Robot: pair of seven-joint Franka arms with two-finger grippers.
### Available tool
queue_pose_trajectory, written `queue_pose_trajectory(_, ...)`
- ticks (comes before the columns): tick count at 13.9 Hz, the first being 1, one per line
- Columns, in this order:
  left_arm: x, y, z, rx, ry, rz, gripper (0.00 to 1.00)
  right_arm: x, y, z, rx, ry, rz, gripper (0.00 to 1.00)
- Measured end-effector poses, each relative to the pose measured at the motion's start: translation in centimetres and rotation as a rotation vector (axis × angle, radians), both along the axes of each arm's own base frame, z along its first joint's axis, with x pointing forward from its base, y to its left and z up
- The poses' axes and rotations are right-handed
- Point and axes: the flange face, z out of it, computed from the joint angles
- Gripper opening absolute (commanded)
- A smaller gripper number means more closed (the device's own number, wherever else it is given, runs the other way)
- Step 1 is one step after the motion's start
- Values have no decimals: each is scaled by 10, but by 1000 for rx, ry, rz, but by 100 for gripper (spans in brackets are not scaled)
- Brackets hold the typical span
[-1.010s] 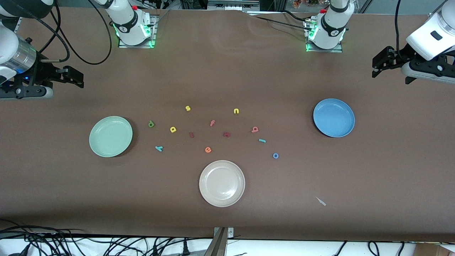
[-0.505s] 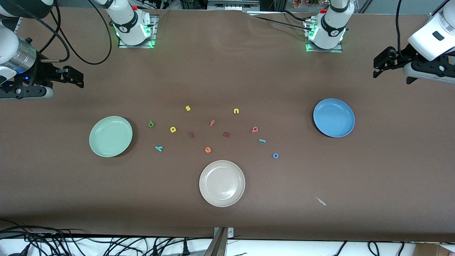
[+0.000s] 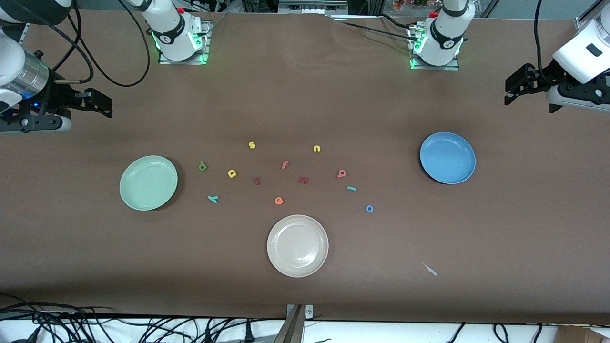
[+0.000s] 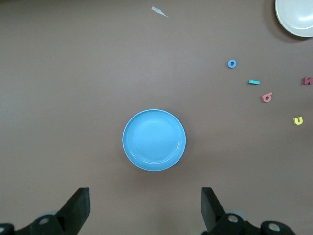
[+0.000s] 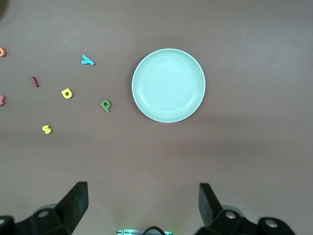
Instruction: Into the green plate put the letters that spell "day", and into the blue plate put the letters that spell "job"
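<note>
We see both arms held high at the ends of the surface (image 3: 305, 295), neither holding anything. The left gripper (image 3: 517, 88) hangs over bare surface at its own end, fingers (image 4: 78, 208) spread wide apart. The right gripper (image 3: 97, 102) hangs over its end, fingers (image 5: 76, 203) likewise wide apart.

The green plate (image 3: 148, 183) sits toward the right arm's end, empty. Near it lie the "d" (image 3: 203, 166), the "a" (image 3: 232, 173) and the "y" (image 3: 213, 198); the "y" is nearest the front camera of the three, its long axis slanted, stem toward the plate.

The blue plate (image 3: 447, 157) sits toward the left arm's end, empty. Between it and the middle lie the "b" (image 3: 341, 173), the "j" (image 3: 351, 188) and the "o" (image 3: 369, 208). The "j" lies with its long axis roughly along the surface's length.

Between the groups lie "s" (image 3: 252, 145), "n" (image 3: 317, 149), "f" (image 3: 284, 165) and "e" (image 3: 279, 200). A cream plate (image 3: 297, 246) sits nearest the front camera.
</note>
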Motion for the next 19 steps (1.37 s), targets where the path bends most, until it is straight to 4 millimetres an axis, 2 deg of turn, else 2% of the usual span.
queue_pose_trajectory(3,1,-7,-7,1,14,-14,100,0,0,0,0,0,0,100)
queue_pose_trajectory(11,2,-9,-6,0,6,-16,100,0,0,0,0,0,0,100)
queue_pose_trajectory(19,-1,-27,-9,1,13,-52,100,0,0,0,0,0,0,100)
